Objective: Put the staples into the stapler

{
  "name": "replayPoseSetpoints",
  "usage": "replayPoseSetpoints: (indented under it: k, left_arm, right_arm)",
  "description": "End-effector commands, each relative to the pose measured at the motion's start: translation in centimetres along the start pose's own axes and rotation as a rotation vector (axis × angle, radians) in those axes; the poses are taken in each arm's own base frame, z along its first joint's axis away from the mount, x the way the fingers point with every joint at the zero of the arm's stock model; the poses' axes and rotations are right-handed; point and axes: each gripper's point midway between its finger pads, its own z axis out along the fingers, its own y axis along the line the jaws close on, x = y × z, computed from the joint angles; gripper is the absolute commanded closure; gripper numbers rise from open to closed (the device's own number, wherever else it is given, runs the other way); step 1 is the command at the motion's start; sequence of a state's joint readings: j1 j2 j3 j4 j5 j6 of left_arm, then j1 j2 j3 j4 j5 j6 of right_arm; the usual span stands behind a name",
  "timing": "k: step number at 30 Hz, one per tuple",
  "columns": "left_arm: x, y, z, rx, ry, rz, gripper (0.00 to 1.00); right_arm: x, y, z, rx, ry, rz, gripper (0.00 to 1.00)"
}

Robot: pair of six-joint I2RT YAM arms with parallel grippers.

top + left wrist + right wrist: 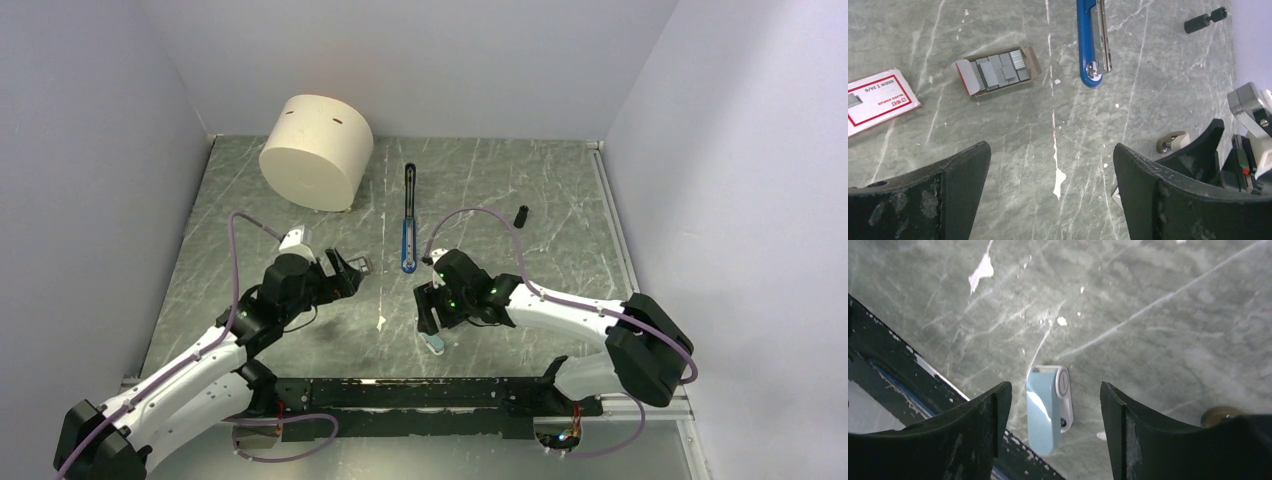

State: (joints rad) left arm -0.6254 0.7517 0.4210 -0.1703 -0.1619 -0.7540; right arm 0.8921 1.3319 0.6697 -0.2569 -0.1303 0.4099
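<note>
Table (1013,150): grey-green marble, white veins, white paint flecks. Stapler (1087,45): bright blue shell, silver metal rail; in top view far half black. Staples (1000,70): silver-grey, finely ribbed, in brown cardboard tray (1034,59) with red-and-white flap. Box sleeve (878,100): white, red border, red print. Small cylinder (1204,20): black. Capsule piece (1045,405) under my right gripper (1055,385): pale blue, white edge. Drum (315,152) at back: cream. My left gripper (1051,149): fingers (923,195) black, scuffed grey. My arms white, black joints, mauve cables.
</note>
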Motion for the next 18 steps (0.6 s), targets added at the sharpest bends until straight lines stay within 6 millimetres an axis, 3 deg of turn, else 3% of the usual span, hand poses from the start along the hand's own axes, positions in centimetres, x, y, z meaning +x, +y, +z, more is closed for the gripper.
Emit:
replayPoseSetpoints:
  k: [1,6,10,18]
  left_arm:
    - [0.1,1.2,0.0,-0.045,-0.022,-0.014,0.03]
    - [1.2,1.4,0.7,-0.024,0.004,0.017,0.03]
    - [1.8,1.5,1.2,-0.019,0.024,0.030,0.03]
    - [3.0,0.0,1.2,0.084,0.067,0.026,0.03]
  right_arm:
    - [2.1,0.5,-1.6,0.039,0.107,0.045,0.31]
    - [4.5,0.8,-1.9,0.085,0.173,0.041,0.34]
    - [4.6,2.2,-1.8,0.045,0.165,0.011,0.43]
    - [3.9,2.1,-1.1,0.086,0.140,0.035,0.67]
